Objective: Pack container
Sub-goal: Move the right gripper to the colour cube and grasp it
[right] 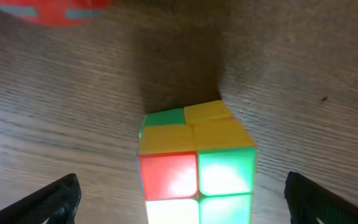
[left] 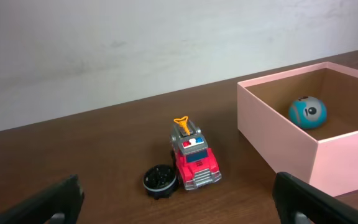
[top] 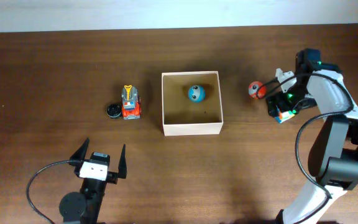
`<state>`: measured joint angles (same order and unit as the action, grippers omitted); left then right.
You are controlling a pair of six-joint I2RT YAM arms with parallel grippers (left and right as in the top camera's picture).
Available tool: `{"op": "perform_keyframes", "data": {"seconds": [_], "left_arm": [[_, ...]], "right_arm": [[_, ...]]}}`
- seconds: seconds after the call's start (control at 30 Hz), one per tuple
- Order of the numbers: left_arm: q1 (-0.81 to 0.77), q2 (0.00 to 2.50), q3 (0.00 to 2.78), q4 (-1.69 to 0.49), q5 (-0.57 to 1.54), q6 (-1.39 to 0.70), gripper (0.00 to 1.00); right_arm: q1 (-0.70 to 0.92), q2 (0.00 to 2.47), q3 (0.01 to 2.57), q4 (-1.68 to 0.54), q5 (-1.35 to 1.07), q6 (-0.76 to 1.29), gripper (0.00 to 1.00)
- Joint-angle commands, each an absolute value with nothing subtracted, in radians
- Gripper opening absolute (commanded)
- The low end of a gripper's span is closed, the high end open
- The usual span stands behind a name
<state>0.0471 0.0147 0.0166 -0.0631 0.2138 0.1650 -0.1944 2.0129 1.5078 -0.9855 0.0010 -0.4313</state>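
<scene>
The container [top: 191, 129] is a square pale pink box with a tan inside, standing mid-table; a blue ball [top: 196, 93] lies in it. Left of it stand a red toy truck [top: 130, 102] and a black round disc [top: 113, 110]. My left gripper [top: 99, 158] hangs open near the front edge, holding nothing. In the left wrist view the truck [left: 193, 158], disc [left: 160, 180] and container [left: 291, 149] lie ahead of the open left gripper [left: 178, 208]. My right gripper [top: 280, 107] is open, straddling a colourful puzzle cube [right: 196, 165] without touching it, its fingers [right: 61, 198] well apart.
A red-orange ball [top: 257, 90] rests on the table between the container and the cube, seen at the top left edge in the right wrist view [right: 48, 9]. A pale wall runs along the table's far edge [top: 179, 28].
</scene>
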Motion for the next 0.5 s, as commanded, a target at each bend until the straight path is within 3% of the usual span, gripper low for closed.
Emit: {"op": "perform_keyframes", "data": {"seconds": [0.0,0.13,0.23,0.47], "left_arm": [[0.044,0.008,0.009,-0.061,0.229,0.174,0.99],[0.044,0.008,0.009,-0.061,0.229,0.174,0.99],[0.044,0.008,0.009,-0.061,0.229,0.174,0.99],[0.044,0.008,0.009,-0.061,0.229,0.174,0.99]], "right_arm": [[-0.191,2.005,1.476,-0.967,0.012,-0.467,0.99],[-0.191,2.005,1.474,-0.962,0.012,-0.472,1.00],[-0.191,2.005,1.474,-0.959,0.012,-0.471,0.95],[-0.191,2.005,1.474,-0.953,0.011,-0.470,0.61]]}}
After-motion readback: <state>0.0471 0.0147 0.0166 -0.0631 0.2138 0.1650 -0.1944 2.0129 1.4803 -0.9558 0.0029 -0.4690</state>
